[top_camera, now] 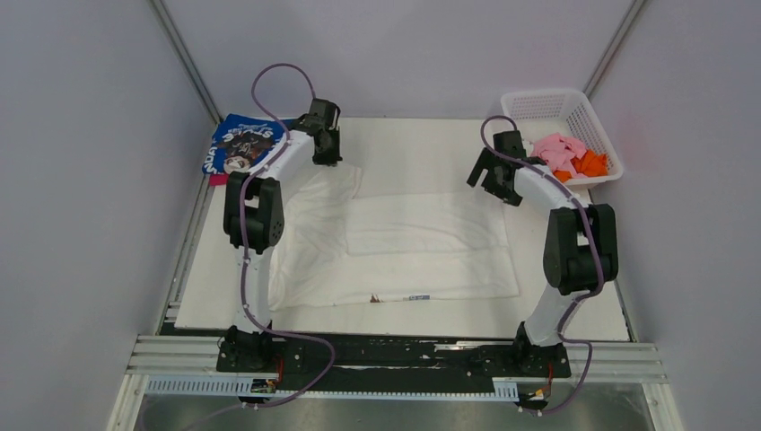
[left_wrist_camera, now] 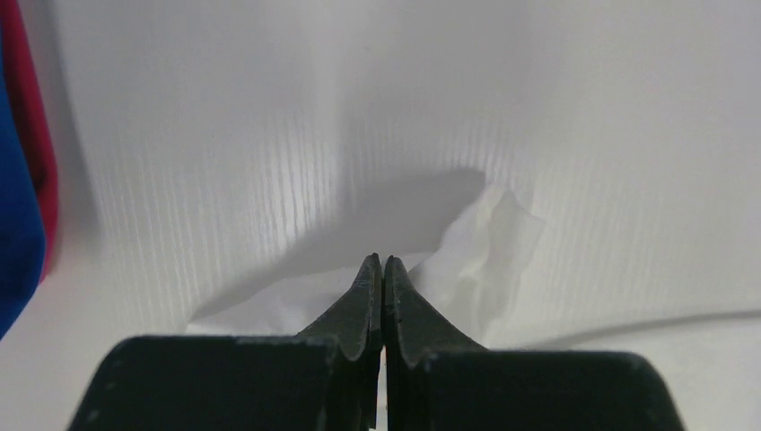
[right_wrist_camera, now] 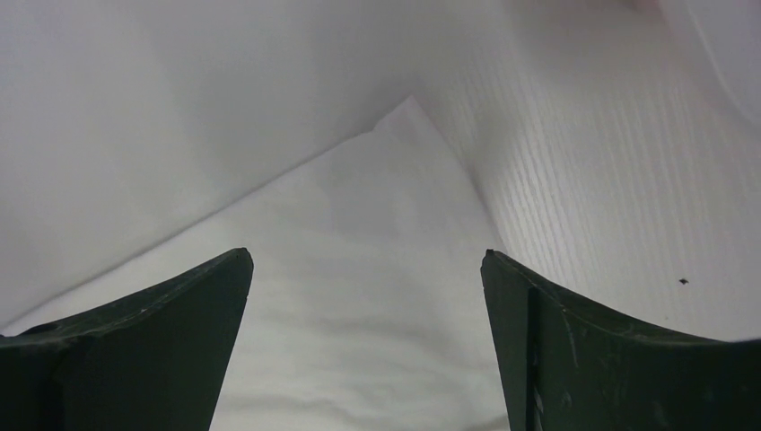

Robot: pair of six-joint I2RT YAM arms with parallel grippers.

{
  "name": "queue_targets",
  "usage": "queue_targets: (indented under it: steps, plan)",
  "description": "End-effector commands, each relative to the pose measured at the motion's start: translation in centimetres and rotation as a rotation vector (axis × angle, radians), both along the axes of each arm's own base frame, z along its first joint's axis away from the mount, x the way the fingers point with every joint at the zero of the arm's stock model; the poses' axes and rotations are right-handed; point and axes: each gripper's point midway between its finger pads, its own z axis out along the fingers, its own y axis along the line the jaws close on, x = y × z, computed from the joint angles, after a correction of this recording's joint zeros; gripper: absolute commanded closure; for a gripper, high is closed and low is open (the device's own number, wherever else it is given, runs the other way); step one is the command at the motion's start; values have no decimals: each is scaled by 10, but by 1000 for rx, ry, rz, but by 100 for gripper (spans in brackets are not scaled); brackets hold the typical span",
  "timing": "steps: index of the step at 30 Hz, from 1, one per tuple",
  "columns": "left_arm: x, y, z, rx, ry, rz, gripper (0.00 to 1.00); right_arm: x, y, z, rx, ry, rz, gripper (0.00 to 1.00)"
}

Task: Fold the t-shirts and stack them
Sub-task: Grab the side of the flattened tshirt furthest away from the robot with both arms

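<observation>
The large white t-shirt (top_camera: 395, 260) lies spread mid-table, partly folded, with a bit of streak print at its near edge. My left gripper (top_camera: 325, 153) is at its far-left corner. In the left wrist view the jaws (left_wrist_camera: 383, 262) are shut, and the white cloth (left_wrist_camera: 485, 238) bunches up at the tips. My right gripper (top_camera: 491, 177) hangs open over the shirt's far-right corner (right_wrist_camera: 395, 224), nothing between its fingers. The blue t-shirt with white lettering (top_camera: 242, 144) lies at the far left on a magenta one (top_camera: 218, 180); both show at the left wrist view's edge (left_wrist_camera: 18, 224).
A white lattice basket (top_camera: 547, 103) stands at the far right and holds a pink t-shirt (top_camera: 561, 151) and an orange one (top_camera: 590, 164). Grey walls close in the table on both sides. The arm bases stand on a rail at the near edge.
</observation>
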Motion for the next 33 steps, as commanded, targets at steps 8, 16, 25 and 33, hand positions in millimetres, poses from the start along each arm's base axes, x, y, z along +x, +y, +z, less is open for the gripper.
queue_targets:
  steps: [8, 16, 25, 33]
  plan:
    - [-22, -10, 77, -92, -197, -50, 100, 65, -32, -12, -130, 74, -97, 18]
    - [-41, -16, 86, -117, -211, -101, 100, 61, -37, -41, -166, 147, -99, 37]
    - [-59, -17, 86, -109, -210, -121, 100, 52, -37, -53, -173, 168, -82, 46]
    - [-75, -20, 91, -102, -217, -141, 100, 66, -34, -60, -165, 151, -75, 46]
